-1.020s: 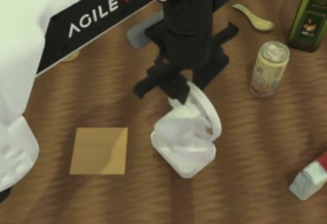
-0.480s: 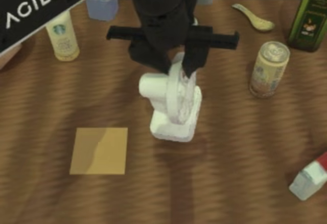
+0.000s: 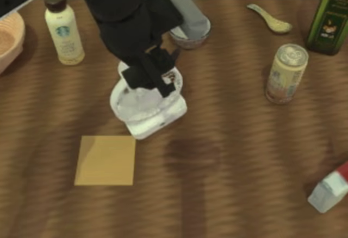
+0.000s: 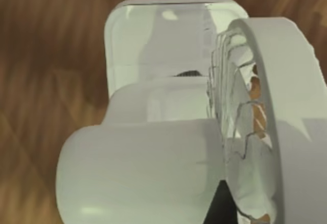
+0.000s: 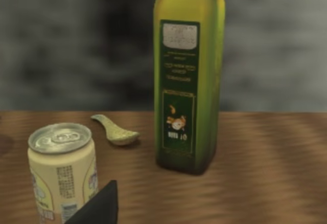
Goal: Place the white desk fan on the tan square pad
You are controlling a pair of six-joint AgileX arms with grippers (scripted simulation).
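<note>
1. Bench (image 3: 244,183): brown wood-grain surface carrying everything shown in the top view.
2. Left arm: black, reaching down from the upper left; its left pincer (image 3: 149,77) is clenched on the fan's ringed head, one finger either side, seen from above.
3. White desk fan (image 3: 148,105): held by the head, its rounded-square base hanging over the bench just up and right of the pad, one corner near the pad's upper right corner. The dark patch lying apart to its right is a stain on the bench, not its shadow. The left wrist view shows the base (image 4: 168,45), the rear motor housing and the ring edge-on.
4. Tan square pad (image 3: 106,160): flat, bare, lower left of the fan; nothing stands on it yet.
5. Handling, as a judgement: hollow plastic, so probably light and stiff, with smooth walls that may slip; the thin ring and grille are the frailest parts. A hold across the ring, close to the neck, keeps the base hanging square for setting down. A tilted base could catch the pad's edge.
6. Bystanders: green oil bottle (image 3: 329,15), coffee bottle (image 3: 64,29), yellow can (image 3: 286,73), grey bowl (image 3: 190,29), white bottle with red cap (image 3: 329,190), spoon (image 3: 270,19).
7. Right pincer: only a dark tip (image 5: 97,206) shows in the right wrist view, near the can; I cannot tell its state.
</note>
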